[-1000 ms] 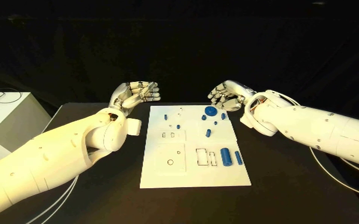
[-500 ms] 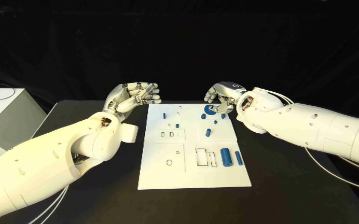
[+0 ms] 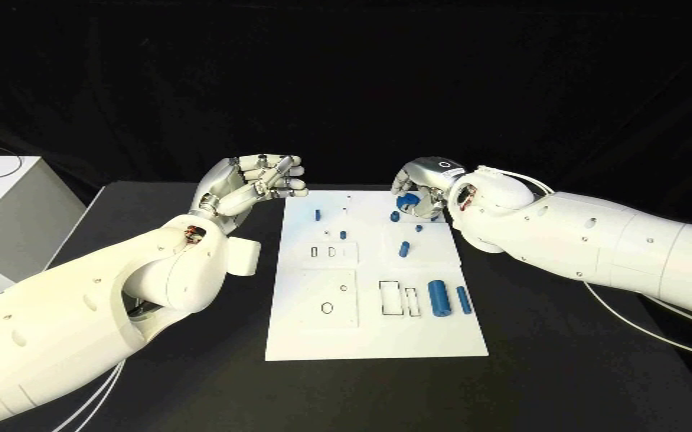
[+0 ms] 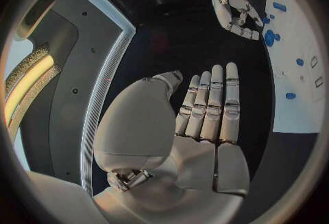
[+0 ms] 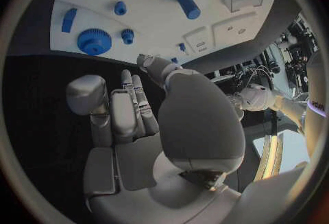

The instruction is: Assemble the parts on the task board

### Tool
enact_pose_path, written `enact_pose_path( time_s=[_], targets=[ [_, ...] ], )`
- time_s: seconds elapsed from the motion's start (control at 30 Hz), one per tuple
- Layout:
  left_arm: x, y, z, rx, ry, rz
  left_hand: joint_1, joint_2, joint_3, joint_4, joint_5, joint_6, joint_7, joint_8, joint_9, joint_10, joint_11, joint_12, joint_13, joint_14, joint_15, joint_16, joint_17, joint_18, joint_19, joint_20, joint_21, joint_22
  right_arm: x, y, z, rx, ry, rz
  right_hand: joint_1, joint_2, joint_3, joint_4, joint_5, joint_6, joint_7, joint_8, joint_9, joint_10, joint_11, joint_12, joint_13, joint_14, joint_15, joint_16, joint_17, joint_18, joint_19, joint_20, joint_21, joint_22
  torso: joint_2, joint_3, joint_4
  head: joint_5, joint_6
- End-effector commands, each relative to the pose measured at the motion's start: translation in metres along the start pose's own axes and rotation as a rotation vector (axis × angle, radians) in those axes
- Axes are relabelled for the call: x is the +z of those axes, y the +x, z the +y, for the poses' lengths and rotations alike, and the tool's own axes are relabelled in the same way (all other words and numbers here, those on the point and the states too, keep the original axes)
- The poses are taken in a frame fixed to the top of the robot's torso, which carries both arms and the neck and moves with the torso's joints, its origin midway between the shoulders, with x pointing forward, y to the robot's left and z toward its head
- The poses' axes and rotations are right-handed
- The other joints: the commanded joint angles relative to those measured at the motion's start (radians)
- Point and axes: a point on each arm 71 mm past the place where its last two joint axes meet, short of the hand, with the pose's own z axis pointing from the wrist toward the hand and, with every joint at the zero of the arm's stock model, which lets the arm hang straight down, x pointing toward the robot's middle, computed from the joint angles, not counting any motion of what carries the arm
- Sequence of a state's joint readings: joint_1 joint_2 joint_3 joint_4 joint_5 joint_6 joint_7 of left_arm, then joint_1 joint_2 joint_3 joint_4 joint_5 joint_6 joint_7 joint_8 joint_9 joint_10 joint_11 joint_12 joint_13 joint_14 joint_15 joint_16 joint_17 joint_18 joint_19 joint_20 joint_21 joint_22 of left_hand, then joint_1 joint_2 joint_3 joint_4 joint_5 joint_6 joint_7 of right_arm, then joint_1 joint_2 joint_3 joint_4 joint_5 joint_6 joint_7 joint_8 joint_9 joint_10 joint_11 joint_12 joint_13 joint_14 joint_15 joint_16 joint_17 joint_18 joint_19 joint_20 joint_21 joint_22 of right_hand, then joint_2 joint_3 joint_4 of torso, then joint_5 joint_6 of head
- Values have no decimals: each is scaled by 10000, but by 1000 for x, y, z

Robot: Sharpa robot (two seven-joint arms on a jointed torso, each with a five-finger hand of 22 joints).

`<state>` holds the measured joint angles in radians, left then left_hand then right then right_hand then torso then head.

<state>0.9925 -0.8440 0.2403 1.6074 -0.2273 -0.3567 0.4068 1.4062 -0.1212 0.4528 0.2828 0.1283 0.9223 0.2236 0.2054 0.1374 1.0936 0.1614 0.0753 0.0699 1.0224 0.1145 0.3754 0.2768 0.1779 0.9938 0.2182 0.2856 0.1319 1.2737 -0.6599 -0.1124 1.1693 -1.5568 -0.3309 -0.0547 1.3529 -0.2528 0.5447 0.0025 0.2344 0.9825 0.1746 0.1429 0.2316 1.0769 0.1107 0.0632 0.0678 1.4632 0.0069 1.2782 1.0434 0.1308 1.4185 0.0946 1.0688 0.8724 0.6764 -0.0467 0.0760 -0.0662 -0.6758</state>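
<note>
The white task board (image 3: 368, 332) lies in the middle of the black table. Near its far right corner sits a blue gear (image 3: 410, 202), partly covered by my right hand (image 3: 426, 184), which hovers over it holding nothing. In the right wrist view the fingers (image 5: 130, 103) reach toward the gear (image 5: 94, 41) with a gap between. A thick blue cylinder (image 3: 437, 297) and a slimmer one (image 3: 463, 299) lie at the board's right side. Small blue pegs (image 3: 405, 248) dot the far half. My left hand (image 3: 260, 180) hangs off the board's far left corner, empty, fingers (image 4: 213, 103) side by side.
A white box (image 3: 22, 212) stands at the table's left edge. Rectangular slots (image 3: 391, 298) and a small round hole (image 3: 329, 307) mark the board's near half. Bare black table runs along both sides of the board.
My right hand has moved left and down from beside the board to over the blue gear. The left hand has barely shifted.
</note>
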Motion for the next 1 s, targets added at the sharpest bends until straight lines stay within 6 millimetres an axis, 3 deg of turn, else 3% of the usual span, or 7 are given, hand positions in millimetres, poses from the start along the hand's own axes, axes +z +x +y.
enact_pose_path(
  time_s=[0.03, 0.37, 0.63, 1.0],
  targets=[
    [1, 0, -1, -101, -39, 73, -4, -101, 60, 0, -32, 1, 55, -49, -15, -41, 59, -47, 0, 7, 1, 53, 15, 40, 50, -10, 63, 12, 1, 2, 0, -386, 97, 368, 45, -29, -56, 6, 4, -44, 14, -20, 13, -83, 4, -13, 10, 271, 60, 44, 13, -146, 12, 70, 30, 7, 92, 17, 22, -27, 28],
    [1, -2, -1, -77, -82, 10, -4, -108, 61, -2, -32, -3, 60, -51, -16, -45, 63, -48, 1, -4, 4, 69, 26, 38, 49, -10, 69, 15, 3, 4, -2, -438, 215, 563, 23, 3, -107, 48, 2, 2, 36, -4, 39, -71, 17, 6, 23, 262, 74, 92, 29, -148, 3, 85, 66, 48, 135, -14, 40, -90, 48],
    [1, -2, -1, -71, -102, -2, -4, -113, 62, -4, -31, -8, 66, -52, -17, -47, 67, -48, 2, -12, 6, 81, 34, 38, 48, -10, 73, 17, 7, 7, -4, -483, 347, 675, 22, 37, -114, 75, 17, 22, 41, 0, 54, -19, 17, 25, 37, 280, 79, 190, 150, -161, 21, 92, 156, 163, 197, -20, 82, -111, 44],
    [0, -3, -2, -52, -122, -7, -4, -117, 64, -5, -31, -11, 71, -52, -17, -49, 70, -48, 3, -22, 8, 96, 44, 36, 47, -10, 79, 19, 12, 10, -4, -498, 440, 810, -2, 88, -108, 136, 83, 52, 48, 5, 78, 43, 19, 33, 50, 295, 84, 297, 250, -169, 32, 104, 238, 260, 283, -26, 92, -88, 36]
  ],
)
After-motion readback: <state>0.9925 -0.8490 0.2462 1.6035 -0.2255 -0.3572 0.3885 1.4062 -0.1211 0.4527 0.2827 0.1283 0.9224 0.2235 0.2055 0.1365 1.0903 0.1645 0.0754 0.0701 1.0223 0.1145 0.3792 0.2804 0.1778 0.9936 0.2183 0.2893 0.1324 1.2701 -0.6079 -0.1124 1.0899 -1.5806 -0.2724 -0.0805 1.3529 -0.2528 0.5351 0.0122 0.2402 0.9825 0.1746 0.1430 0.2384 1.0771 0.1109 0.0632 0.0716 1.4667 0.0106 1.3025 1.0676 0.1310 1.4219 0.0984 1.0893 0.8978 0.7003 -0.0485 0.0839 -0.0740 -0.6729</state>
